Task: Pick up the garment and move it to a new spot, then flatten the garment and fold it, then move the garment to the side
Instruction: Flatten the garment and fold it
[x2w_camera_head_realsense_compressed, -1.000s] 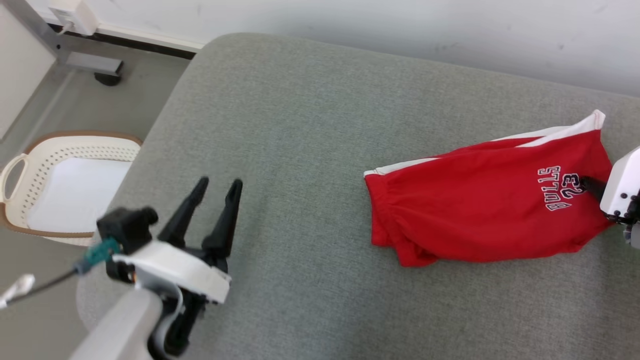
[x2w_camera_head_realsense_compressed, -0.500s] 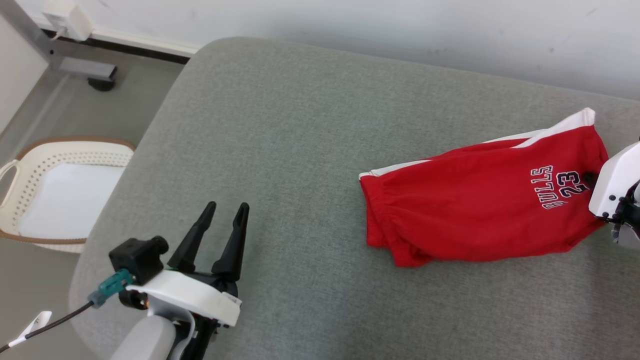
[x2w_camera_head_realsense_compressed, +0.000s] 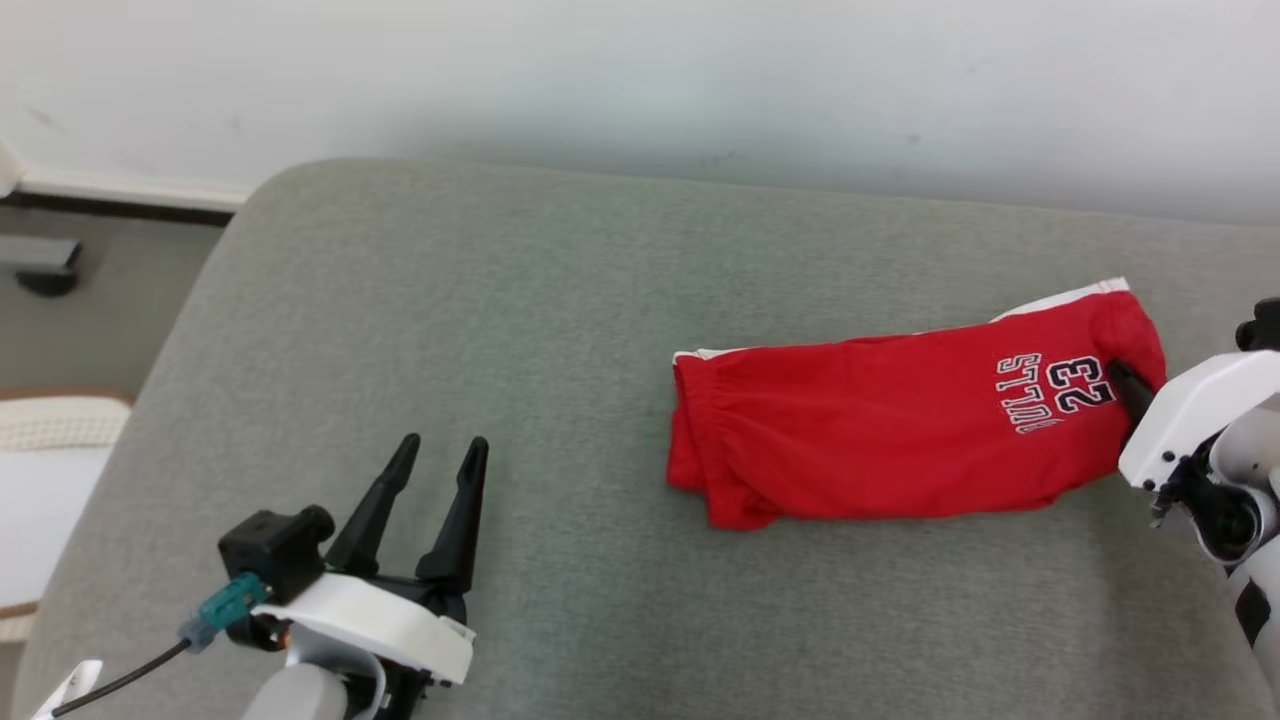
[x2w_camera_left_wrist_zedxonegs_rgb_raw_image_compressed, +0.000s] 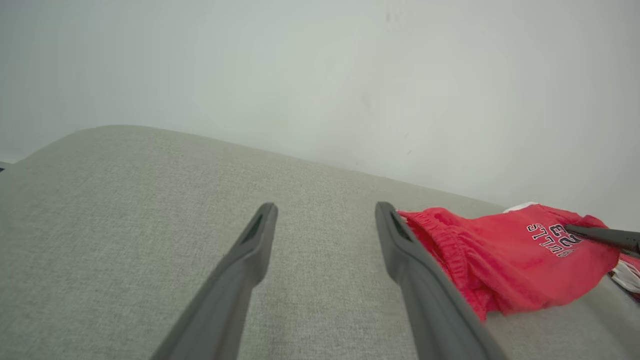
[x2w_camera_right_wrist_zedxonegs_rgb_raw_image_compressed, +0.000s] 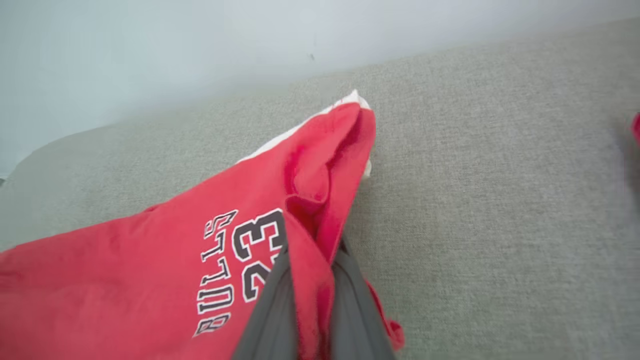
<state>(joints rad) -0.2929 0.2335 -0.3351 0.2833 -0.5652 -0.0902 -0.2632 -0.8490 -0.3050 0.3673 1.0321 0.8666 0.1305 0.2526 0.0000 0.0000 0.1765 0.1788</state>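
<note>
Grey cushion (x2w_camera_head_realsense_compressed: 480, 300) | wall (x2w_camera_head_realsense_compressed: 600, 80) behind, basket (x2w_camera_head_realsense_compressed: 60, 425) at left | left fingers (x2w_camera_head_realsense_compressed: 462, 510) spread | right fingers (x2w_camera_right_wrist_zedxonegs_rgb_raw_image_compressed: 272, 315) pinching red garment (x2w_camera_head_realsense_compressed: 880, 430)

The shorts (x2w_camera_head_realsense_compressed: 880, 450) are bright red, with a white stripe along the edge beyond the right claw (x2w_camera_head_realsense_compressed: 1128, 383) and black-and-white lettering, "BULLS 23", just beside it. The cushion (x2w_camera_head_realsense_compressed: 500, 330) under both claws is a plain grey-green weave. The left claw (x2w_camera_head_realsense_compressed: 443, 447) is black-fingered on a white housing, with a teal plug (x2w_camera_head_realsense_compressed: 225, 605) just beside that. The wall (x2w_camera_head_realsense_compressed: 640, 80) beyond is pale off-white. Far to the left claw's left, a cream basket (x2w_camera_head_realsense_compressed: 60, 428) seems to be brown-rimmed.
</note>
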